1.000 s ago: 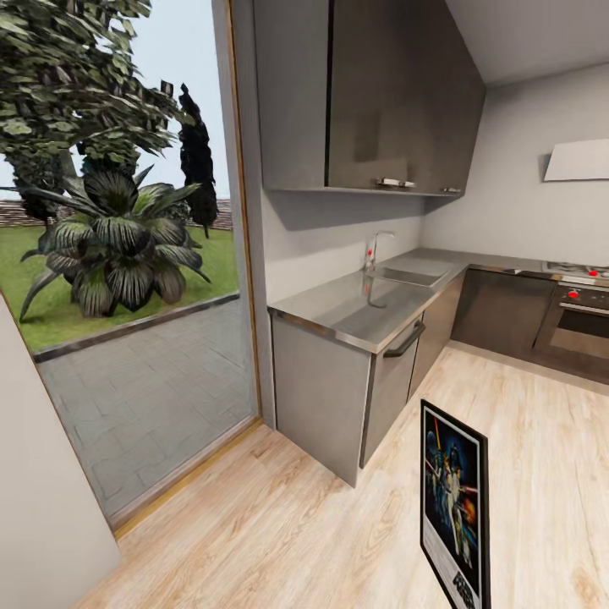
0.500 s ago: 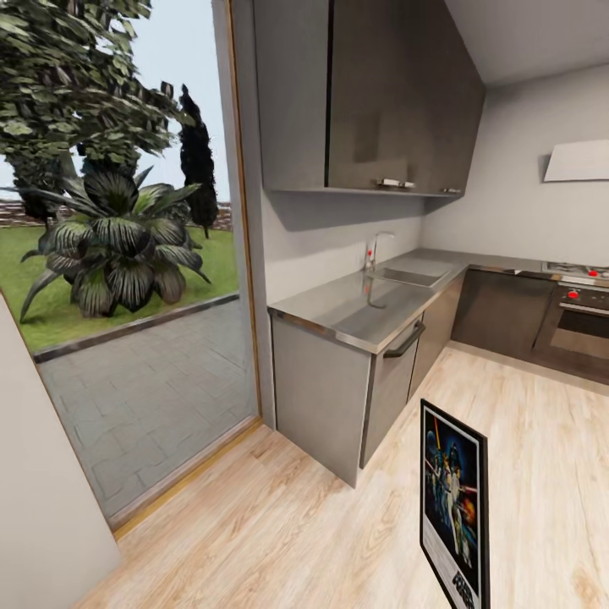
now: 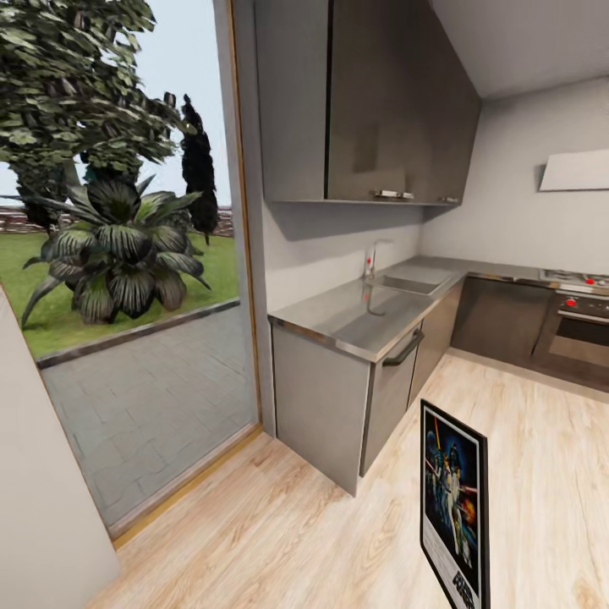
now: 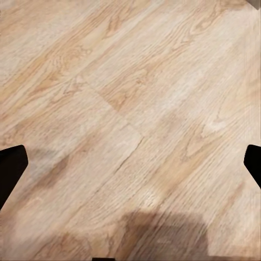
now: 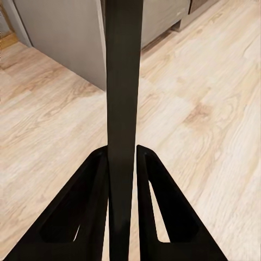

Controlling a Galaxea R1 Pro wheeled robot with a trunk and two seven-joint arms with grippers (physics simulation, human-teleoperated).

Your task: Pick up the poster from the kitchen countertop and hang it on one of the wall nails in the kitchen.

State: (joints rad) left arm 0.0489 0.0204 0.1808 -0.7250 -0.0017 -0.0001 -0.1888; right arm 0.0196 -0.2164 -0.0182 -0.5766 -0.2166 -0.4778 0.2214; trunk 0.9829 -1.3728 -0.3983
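The poster [image 3: 454, 501] stands upright at the lower right of the head view, black frame, white border, dark blue artwork facing me. In the right wrist view its black edge [image 5: 124, 109] runs up between the two black fingers [image 5: 92, 201] of my right gripper [image 5: 123, 179], which is shut on it. My left gripper [image 4: 130, 163] is open, its dark fingertips [image 4: 10, 168] far apart at the picture's sides over bare wooden floor. The steel kitchen countertop [image 3: 355, 317] with sink [image 3: 414, 279] and tap [image 3: 372, 254] lies ahead, nothing on its near part.
A tall glass door [image 3: 127, 296] with a garden behind it takes up the left. Grey upper cabinets [image 3: 364, 101] hang over the worktop. An oven and hob [image 3: 575, 313] stand at the far right under a hood [image 3: 575, 169]. Light wooden floor [image 3: 279, 524] stretches between me and the cabinets.
The whole head view has shifted a little, things sitting slightly lower and leftward, so the camera has moved. The poster keeps its place in the picture, held by the right gripper.
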